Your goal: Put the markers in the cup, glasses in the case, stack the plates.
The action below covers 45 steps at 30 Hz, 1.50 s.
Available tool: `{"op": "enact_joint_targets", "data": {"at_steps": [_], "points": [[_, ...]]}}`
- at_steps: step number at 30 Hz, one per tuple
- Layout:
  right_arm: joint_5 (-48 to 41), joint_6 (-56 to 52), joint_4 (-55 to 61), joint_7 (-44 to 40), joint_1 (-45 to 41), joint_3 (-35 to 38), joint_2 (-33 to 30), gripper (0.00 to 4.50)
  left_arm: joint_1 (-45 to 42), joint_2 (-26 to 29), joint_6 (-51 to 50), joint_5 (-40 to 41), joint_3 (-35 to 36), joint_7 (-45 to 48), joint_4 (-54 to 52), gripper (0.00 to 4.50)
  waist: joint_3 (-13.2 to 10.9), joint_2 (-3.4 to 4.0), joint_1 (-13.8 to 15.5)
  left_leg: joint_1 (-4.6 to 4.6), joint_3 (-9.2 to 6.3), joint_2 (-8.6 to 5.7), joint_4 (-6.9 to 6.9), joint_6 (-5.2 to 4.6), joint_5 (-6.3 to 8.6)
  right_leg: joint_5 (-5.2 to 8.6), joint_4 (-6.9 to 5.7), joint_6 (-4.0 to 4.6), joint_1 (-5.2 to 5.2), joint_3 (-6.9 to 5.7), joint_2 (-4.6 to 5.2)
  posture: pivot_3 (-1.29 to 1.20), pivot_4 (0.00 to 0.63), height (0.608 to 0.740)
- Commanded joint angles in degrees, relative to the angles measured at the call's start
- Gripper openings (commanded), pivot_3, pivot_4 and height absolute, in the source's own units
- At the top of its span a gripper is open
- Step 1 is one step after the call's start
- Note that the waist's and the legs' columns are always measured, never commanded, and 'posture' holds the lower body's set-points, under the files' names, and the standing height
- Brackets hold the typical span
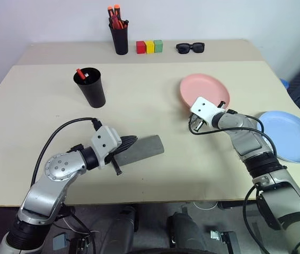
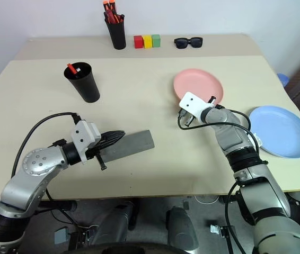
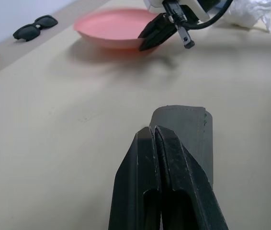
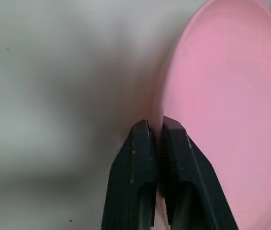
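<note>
A pale beige table (image 1: 155, 90) is seen from above, with a second, narrower table top butted against its far edge. The wide black tapered plastic cup (image 1: 91, 88) stands upright on the left part of the table; a red-capped marker (image 1: 79, 72) and a pale object are seen inside its mouth. The salmon pink round plate (image 1: 205, 91) lies right of centre, and the light blue round plate (image 1: 289, 135) lies near the right edge, well apart from the pink one.

The grey metallic rectangular case (image 1: 142, 149) lies closed on the near left part of the table. The left gripper (image 3: 154, 139) is held at the case's near end, its two black fingers pressed together with no gap visible between them; in the left wrist view the tips are seen just over the end of the case, and whether they touch it cannot be told.

The right gripper (image 4: 155, 128) is placed at the near rim of the pink plate. Its fingers are drawn close, and the plate's thin edge is pinched between them, as is shown in the right wrist view.

On the far table top a slimmer black pen cup (image 1: 120, 37) holding orange-tipped red markers (image 1: 115, 16) is seen, beside it a row of red, yellow and green blocks (image 1: 149, 46), and further right a pair of chunky black sunglasses (image 1: 190, 47).
</note>
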State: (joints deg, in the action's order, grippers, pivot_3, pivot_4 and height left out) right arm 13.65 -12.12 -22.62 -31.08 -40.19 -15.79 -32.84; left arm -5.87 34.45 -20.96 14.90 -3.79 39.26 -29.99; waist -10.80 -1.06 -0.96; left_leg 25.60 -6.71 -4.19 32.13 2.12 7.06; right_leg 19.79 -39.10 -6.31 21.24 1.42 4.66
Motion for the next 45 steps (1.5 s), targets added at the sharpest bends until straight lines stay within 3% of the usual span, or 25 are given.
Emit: {"op": "enact_joint_targets", "data": {"at_steps": [1, 7, 13, 21, 26, 33, 40, 45], "points": [[4.24, 1.44, 6.55, 3.33, 0.94, 2.00, -3.55, 0.07, -1.01, -1.43, 1.70, -0.20, -0.37, -0.64, -0.89, 0.00, -0.01, 0.02, 0.18, 0.00, 0.00, -0.01, 0.00, 0.00, 0.00, 0.00, 0.00, 0.00, 0.00, 0.00, 0.01, 0.00, 0.150, 0.734], [7.31, -3.13, 21.04, 3.49, 10.10, 10.22, -14.13, 0.07, -7.47, -7.43, 4.76, -0.18, -4.49, 0.22, 4.07, 0.00, -0.06, 0.11, 1.17, 0.05, 0.00, -0.06, 0.05, -0.01, 0.00, 0.00, 0.02, -0.02, 0.00, -0.01, 0.04, 0.00, 0.150, 0.734], [6.93, -11.97, 34.28, -2.03, 28.05, 24.52, -23.76, 0.07, -15.26, -14.69, 7.89, 2.59, -10.11, 5.70, 10.19, 0.00, -0.02, 0.19, 1.64, 0.06, 0.03, -0.06, 0.10, -0.04, 0.02, 0.01, 0.04, -0.02, -0.09, -0.07, 0.06, 0.00, 0.150, 0.734], [5.73, -19.44, 44.64, -8.28, 46.70, 37.89, -24.04, 0.07, -18.66, -17.90, 11.65, 1.20, -13.94, 10.00, 16.33, 0.00, 0.09, 0.39, 0.20, -0.20, 0.10, 0.02, 0.11, -0.07, 0.03, 0.01, 0.03, -0.03, -0.33, -0.04, 0.00, 0.00, 0.150, 0.734], [3.81, -20.68, 44.95, -9.82, 49.66, 40.13, -23.32, 0.07, -18.63, -18.19, 12.29, 0.73, -14.16, 10.79, 17.03, 0.00, 0.09, 0.39, 0.27, -0.22, 0.09, 0.00, 0.22, -0.11, 0.05, 0.02, 0.03, -0.05, -0.42, -0.08, 0.02, 0.00, 0.150, 0.734], [3.97, -19.90, 43.61, -8.89, 49.18, 39.74, -24.27, 3.45, -17.77, -17.67, 11.67, 0.60, -13.81, 10.40, 16.05, 0.00, 0.09, 0.38, 0.40, -0.21, 0.04, -0.02, 0.29, -0.14, 0.07, 0.03, 0.04, -0.06, -0.48, -0.12, 0.04, 0.00, 0.150, 0.734], [-3.01, -22.19, 43.86, -11.82, 45.48, 43.31, -23.07, 3.45, -17.48, -17.32, 11.55, 0.17, -13.42, 9.77, 15.88, 0.00, 0.09, 0.38, 0.40, -0.21, 0.03, -0.02, 0.32, -0.16, 0.09, 0.04, 0.04, -0.07, -0.49, -0.13, 0.04, 0.00, 0.150, 0.734], [-14.63, -23.49, 49.86, -20.04, 46.81, 46.26, -20.82, 3.45, -17.86, -17.24, 11.55, 0.19, -12.94, 9.51, 16.14, 0.00, 0.09, 0.38, 0.41, -0.20, 0.01, -0.02, 0.34, -0.17, 0.10, 0.05, 0.05, -0.08, -0.53, -0.16, 0.03, 0.00, 0.150, 0.734]]}}
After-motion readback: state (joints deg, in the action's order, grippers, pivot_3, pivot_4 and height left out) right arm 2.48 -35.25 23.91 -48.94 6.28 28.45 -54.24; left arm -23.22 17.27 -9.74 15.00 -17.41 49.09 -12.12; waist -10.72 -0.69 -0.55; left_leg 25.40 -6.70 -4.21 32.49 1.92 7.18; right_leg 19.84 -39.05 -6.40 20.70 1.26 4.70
